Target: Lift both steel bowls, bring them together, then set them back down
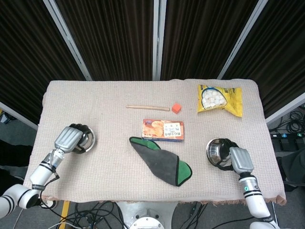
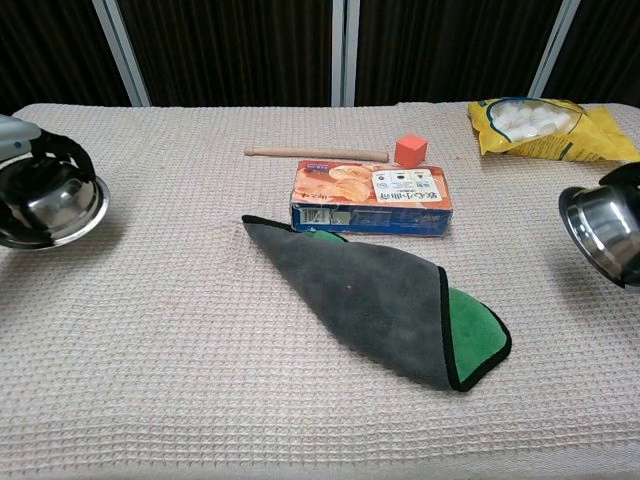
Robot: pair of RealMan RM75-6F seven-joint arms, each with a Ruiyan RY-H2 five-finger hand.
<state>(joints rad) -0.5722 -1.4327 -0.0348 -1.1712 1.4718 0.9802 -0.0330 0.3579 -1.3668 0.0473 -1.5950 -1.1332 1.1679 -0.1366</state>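
Note:
One steel bowl [image 1: 86,141] is at the table's left side, and my left hand [image 1: 70,139] grips its rim from the outer side. In the chest view this left bowl [image 2: 50,207] looks tilted and just over the cloth-covered table, with my left hand [image 2: 30,140] over its far rim. The other steel bowl [image 1: 217,151] is at the right side, held at the rim by my right hand [image 1: 239,159]. In the chest view this right bowl [image 2: 603,233] is tilted, its opening turned toward the middle; only dark fingers [image 2: 622,178] show above it.
Between the bowls lie a grey-and-green cloth [image 1: 162,162], a snack box [image 1: 163,130], an orange cube [image 1: 176,108] and a wooden stick [image 1: 147,108]. A yellow bag [image 1: 219,99] of white balls is at the back right. The table's front edge [image 1: 143,199] is close to both hands.

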